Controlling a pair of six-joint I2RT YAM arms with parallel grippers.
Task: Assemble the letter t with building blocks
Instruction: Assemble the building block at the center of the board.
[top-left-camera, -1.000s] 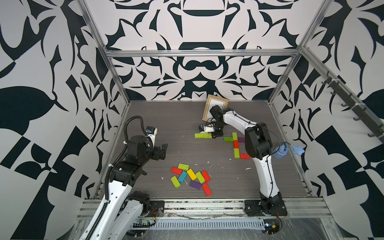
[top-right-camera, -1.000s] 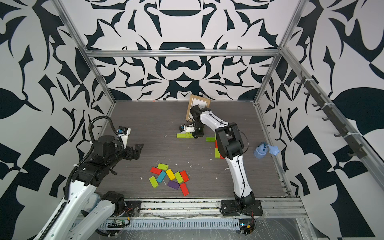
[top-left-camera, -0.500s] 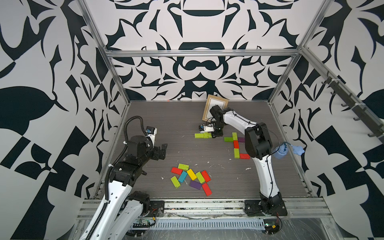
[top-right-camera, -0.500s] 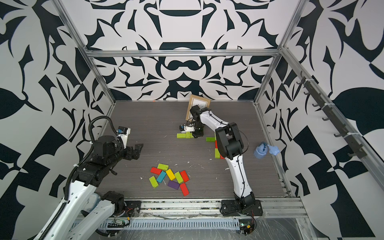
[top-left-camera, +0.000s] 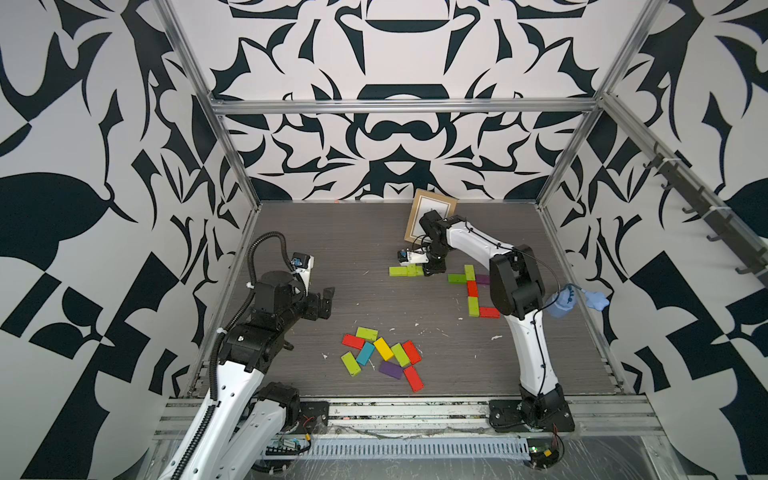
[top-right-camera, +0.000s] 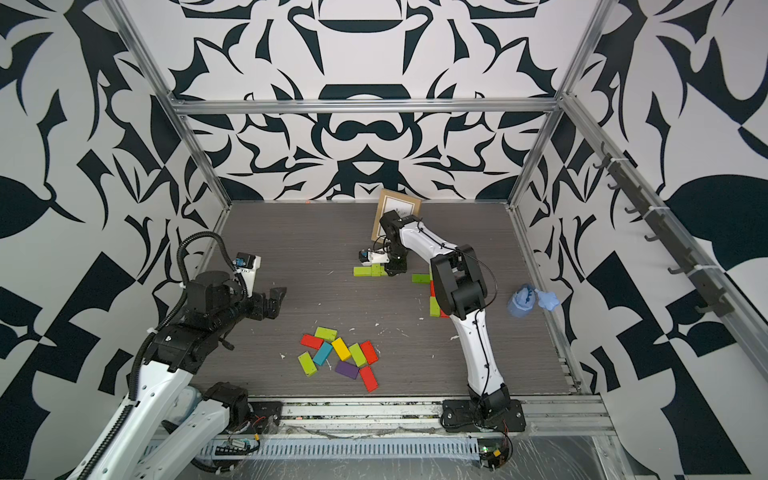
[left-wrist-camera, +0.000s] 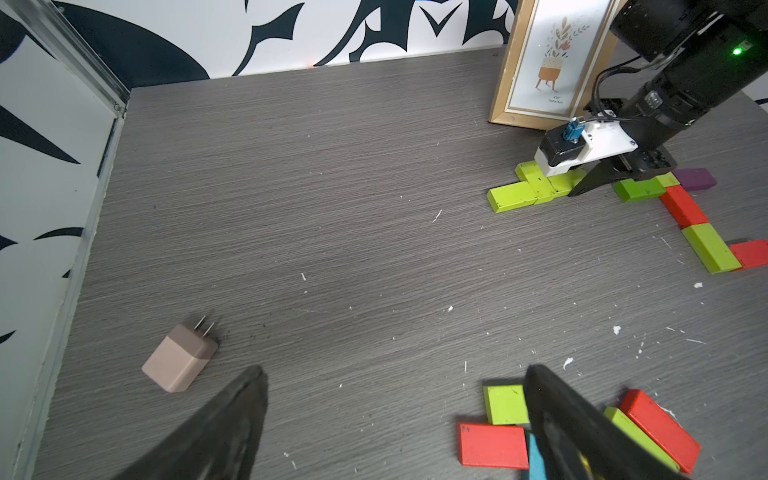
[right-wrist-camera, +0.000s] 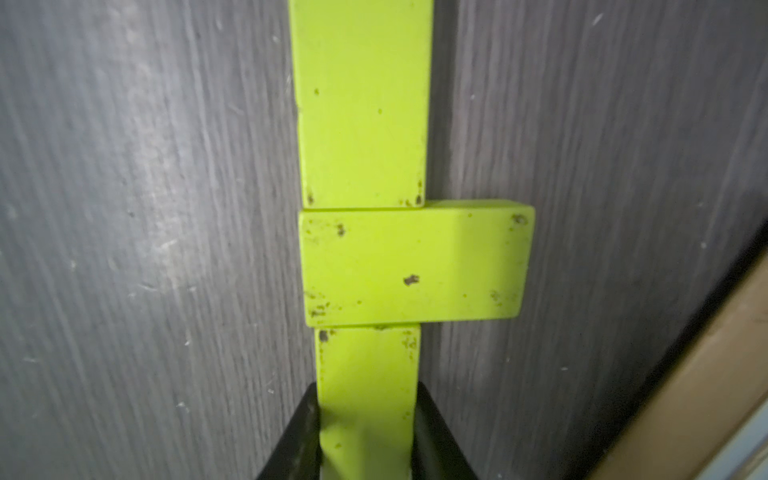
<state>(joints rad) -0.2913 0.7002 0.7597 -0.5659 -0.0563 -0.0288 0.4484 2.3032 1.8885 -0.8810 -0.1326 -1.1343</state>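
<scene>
In a top view the right arm (top-right-camera: 457, 286) covers most of the column of red and lime blocks (top-right-camera: 434, 308). In the right wrist view the lime block (right-wrist-camera: 368, 357) in the right gripper (right-wrist-camera: 365, 388) blurs and runs off the edge, and the picture frame (right-wrist-camera: 706, 395) shows only as a blurred corner.

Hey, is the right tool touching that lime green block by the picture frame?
Touching. The right wrist view shows the right tool closed on the lime green block, both fingers pressed flat against its long sides with no gap.
</scene>
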